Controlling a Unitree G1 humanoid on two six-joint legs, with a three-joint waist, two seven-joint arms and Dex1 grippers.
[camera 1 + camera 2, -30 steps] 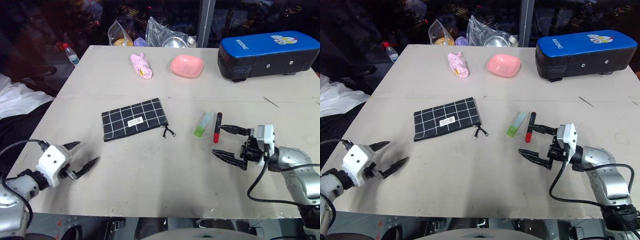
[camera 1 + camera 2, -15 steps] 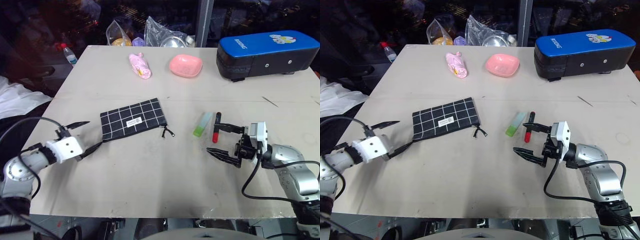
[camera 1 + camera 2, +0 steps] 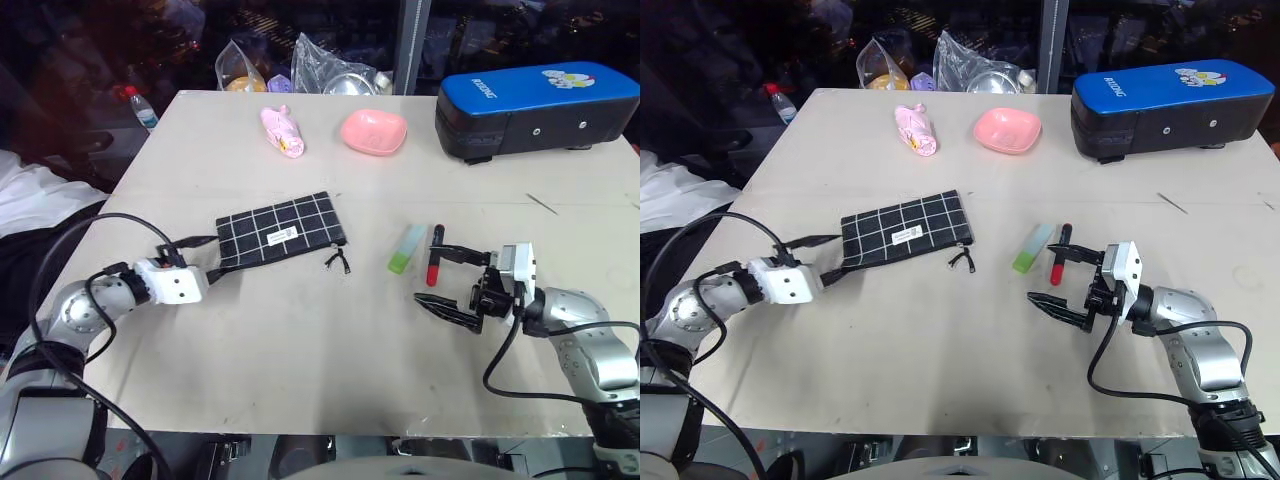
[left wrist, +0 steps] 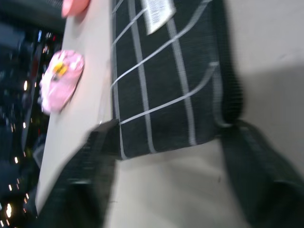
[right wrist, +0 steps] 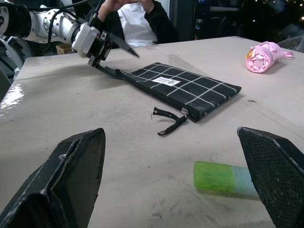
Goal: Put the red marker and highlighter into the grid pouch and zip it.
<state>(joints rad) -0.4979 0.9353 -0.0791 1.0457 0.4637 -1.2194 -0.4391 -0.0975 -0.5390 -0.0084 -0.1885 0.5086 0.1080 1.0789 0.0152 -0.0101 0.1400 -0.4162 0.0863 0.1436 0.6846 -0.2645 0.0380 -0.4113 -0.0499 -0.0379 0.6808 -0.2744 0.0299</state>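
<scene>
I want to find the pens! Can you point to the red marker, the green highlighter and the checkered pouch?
red marker (image 3: 434, 266), left eye view, red end.
highlighter (image 3: 403, 254), left eye view, green body.
grid pouch (image 3: 280, 232), left eye view, middle of fabric.

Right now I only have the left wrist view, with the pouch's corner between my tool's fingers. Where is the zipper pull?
Observer: The cord pull lies on the table at the grid pouch's other end, away from your left tool.
Operator: And the pens?
Observer: The highlighter and the red marker lie side by side on the table past that pull, both outside the pouch.
Operator: What about the other arm?
Observer: The right tool is open at the marker's red end and holds nothing.
</scene>
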